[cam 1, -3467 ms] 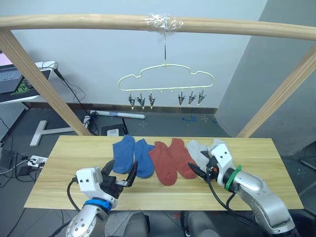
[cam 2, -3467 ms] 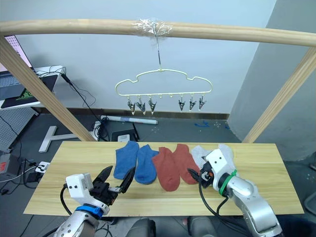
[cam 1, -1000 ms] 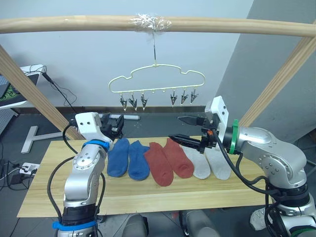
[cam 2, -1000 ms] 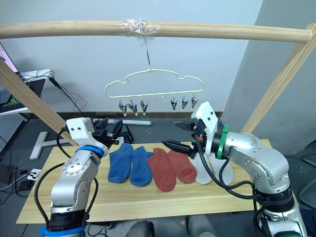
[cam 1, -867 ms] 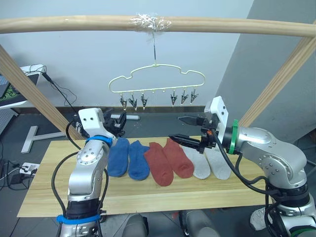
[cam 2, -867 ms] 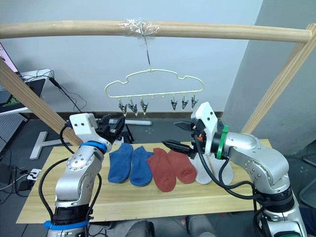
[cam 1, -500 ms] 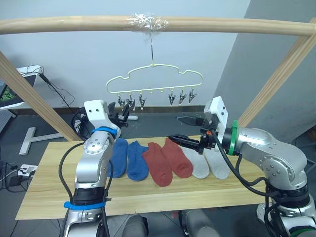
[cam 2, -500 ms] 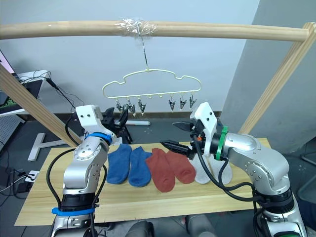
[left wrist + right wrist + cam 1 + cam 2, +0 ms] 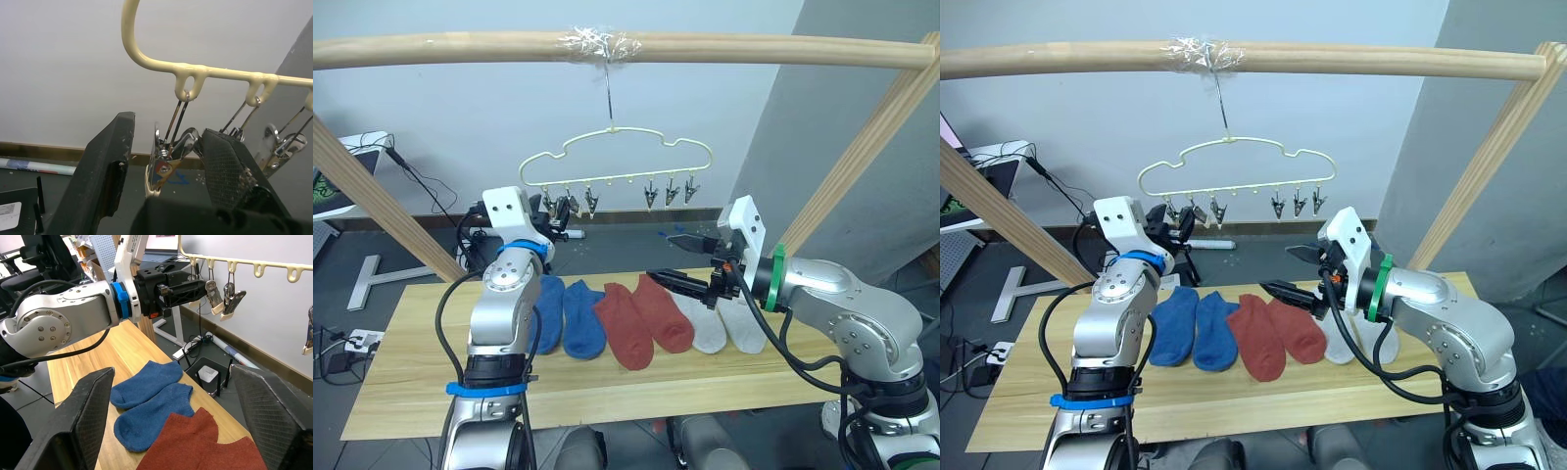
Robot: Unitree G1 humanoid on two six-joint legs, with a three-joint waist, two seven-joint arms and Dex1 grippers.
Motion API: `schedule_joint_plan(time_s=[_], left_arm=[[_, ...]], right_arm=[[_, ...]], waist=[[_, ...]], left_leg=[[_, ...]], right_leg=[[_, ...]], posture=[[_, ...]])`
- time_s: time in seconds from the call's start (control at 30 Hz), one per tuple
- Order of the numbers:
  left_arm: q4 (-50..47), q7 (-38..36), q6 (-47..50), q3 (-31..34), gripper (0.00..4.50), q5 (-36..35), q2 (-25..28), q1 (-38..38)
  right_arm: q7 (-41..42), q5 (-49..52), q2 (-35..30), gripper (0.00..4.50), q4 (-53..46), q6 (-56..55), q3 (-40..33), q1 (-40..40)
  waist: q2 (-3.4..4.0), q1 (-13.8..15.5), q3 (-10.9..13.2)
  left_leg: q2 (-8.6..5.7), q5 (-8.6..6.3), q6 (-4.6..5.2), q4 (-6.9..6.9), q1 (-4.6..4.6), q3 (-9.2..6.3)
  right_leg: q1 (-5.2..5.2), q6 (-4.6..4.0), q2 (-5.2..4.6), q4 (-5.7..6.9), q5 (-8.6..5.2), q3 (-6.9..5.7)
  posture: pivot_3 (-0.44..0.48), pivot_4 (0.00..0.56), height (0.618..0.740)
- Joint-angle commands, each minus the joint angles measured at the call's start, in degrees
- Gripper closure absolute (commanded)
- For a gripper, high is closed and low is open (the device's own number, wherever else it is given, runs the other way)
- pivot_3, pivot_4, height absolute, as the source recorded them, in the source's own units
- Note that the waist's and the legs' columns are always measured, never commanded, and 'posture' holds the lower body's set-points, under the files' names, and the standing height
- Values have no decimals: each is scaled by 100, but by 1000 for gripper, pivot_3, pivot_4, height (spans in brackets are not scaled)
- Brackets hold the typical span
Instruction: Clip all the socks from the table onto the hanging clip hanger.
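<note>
Wooden planks of the table [image 9: 607, 377] span the lower half of your left eye frame, under a round wooden pole frame [image 9: 460, 47] across the top. Your cream clip hanger [image 9: 612, 162] hangs at upper centre, its clips empty. All six socks lie in a row mid-table: blue socks [image 9: 566, 315] at left, rust-red socks [image 9: 641, 318] in the middle, light grey socks [image 9: 729, 323] at right. Your left end effector [image 9: 164, 164] is raised at the hanger's leftmost clip [image 9: 168, 156], fingers apart on either side of it. Your right end effector [image 9: 680, 259] hovers above the red and grey socks, spread wide and holding nothing.
</note>
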Motion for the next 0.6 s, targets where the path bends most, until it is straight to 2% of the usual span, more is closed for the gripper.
schedule_joint_plan(time_s=[0.03, 0.3, 0.6], left_arm=[[-490, -117, -93, 88, 1998, -110, 16, 180], [-726, -123, 10, 129, 1998, -126, 49, 494], [-194, 4, -177, 79, 1998, 95, 0, 171]], right_arm=[[-13, 157, 6, 523, -272, -17, -51, -26], [-5, 148, 11, 523, -249, -41, -28, -9], [-54, 123, 25, 523, -281, -45, -24, 13]], waist=[[0, -15, 0], [0, -30, 0], [0, -38, 0]], left_leg=[[0, 0, 0, 0, 0, 1], [0, 0, 0, 0, -1, -2], [-1, 0, 0, 0, -2, -1]], right_leg=[[0, 0, 0, -1, 0, 1], [0, 0, 0, -1, 0, 2], [0, 0, 0, -3, 0, 0]], posture=[[-264, 172, 740], [-255, 175, 740], [-273, 174, 740]])
